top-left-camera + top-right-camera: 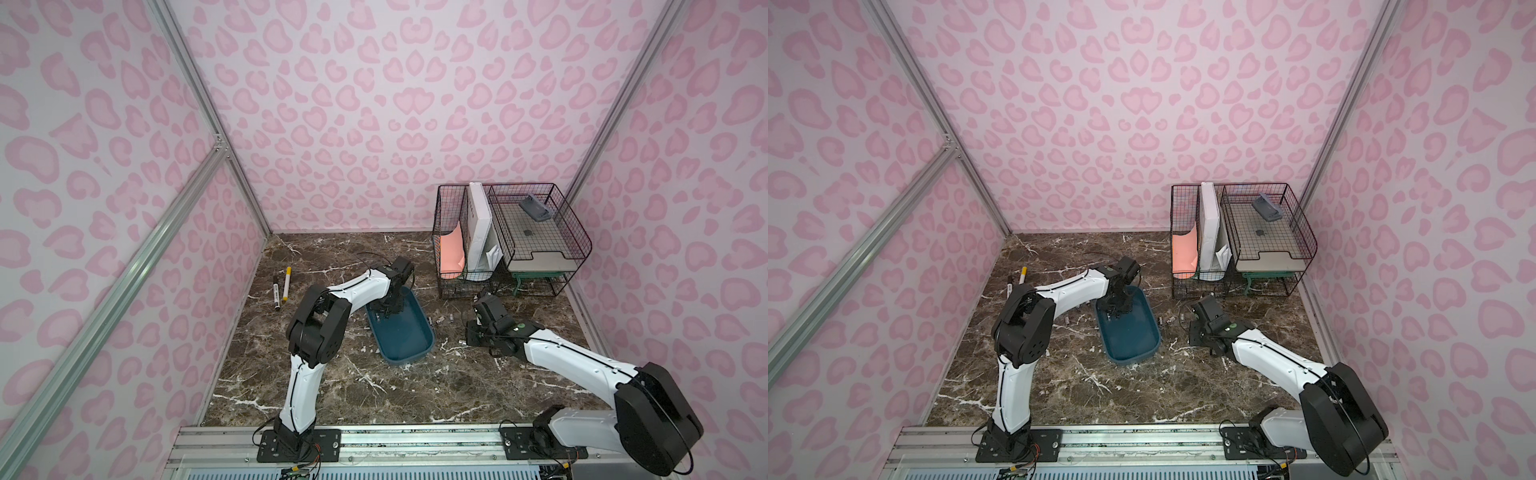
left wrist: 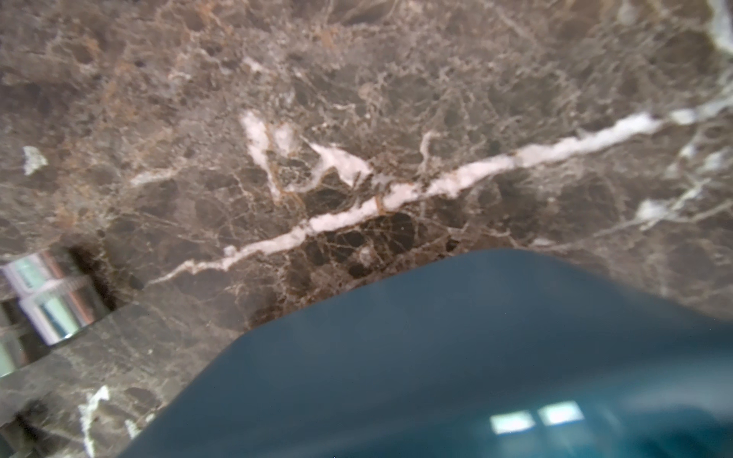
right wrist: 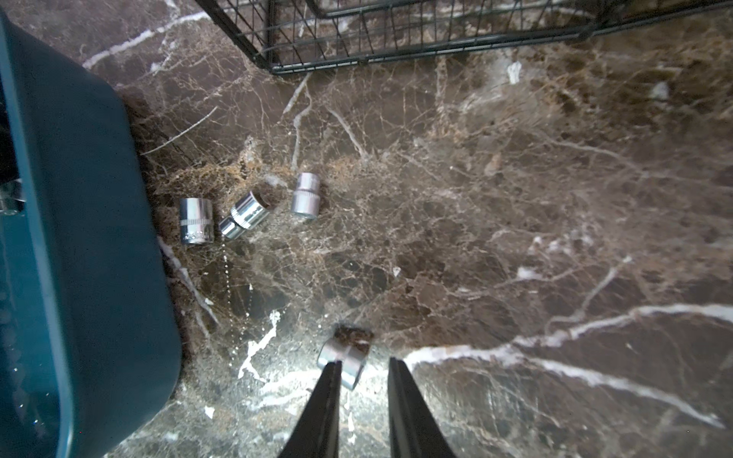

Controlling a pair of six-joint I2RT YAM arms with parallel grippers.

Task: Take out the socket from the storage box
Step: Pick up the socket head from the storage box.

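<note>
The dark teal storage box [image 1: 409, 347] lies mid-table in both top views. My left gripper [image 1: 383, 312] reaches down into its far end; its jaws are hidden there and do not show in the left wrist view, which has only the box rim [image 2: 436, 337], marble and sockets at its left edge. A shiny socket [image 3: 10, 196] glints inside the box under that gripper. My right gripper [image 3: 363, 368] hovers low over the table right of the box, open with nothing between its fingers. One socket [image 3: 345, 357] lies on the marble just past its fingertips.
Three more sockets [image 3: 248, 214] lie on the table beside the box's right wall, and others [image 2: 51, 301] beside its left wall. A black wire rack [image 1: 511, 245] with papers stands back right. Two markers [image 1: 281, 289] lie back left. Pink walls enclose the table.
</note>
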